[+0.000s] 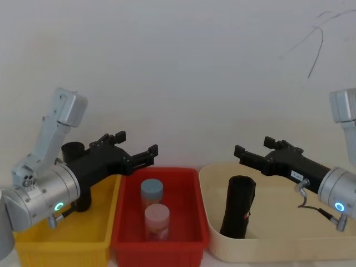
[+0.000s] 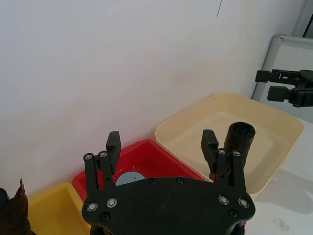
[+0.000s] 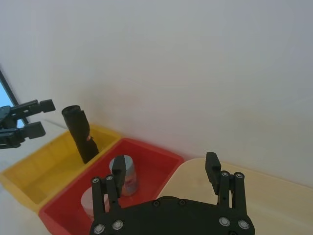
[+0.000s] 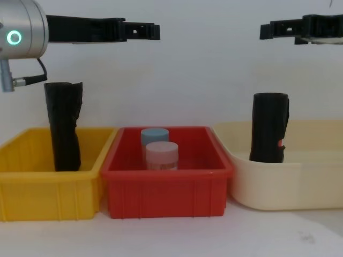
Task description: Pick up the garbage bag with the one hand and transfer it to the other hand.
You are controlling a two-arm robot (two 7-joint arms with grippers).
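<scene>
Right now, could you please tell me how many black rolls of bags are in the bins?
2. The left roll stands in the yellow bin; the right roll stands in the cream tub. Nothing seems to hide a third.

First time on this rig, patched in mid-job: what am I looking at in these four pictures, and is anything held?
A two-armed robot seen by four cameras: one on its head looking down, one on its chest looking across the table, one on each wrist looking along that gripper's fingers. The left gripper and right gripper are black claws, both open, raised above the bins, holding nothing. In front of it: a yellow bin with a black roll, a red bin with a blue-lidded jar and a pink jar, and a cream tub with the garbage bag, a standing black roll with a red mark.
</scene>
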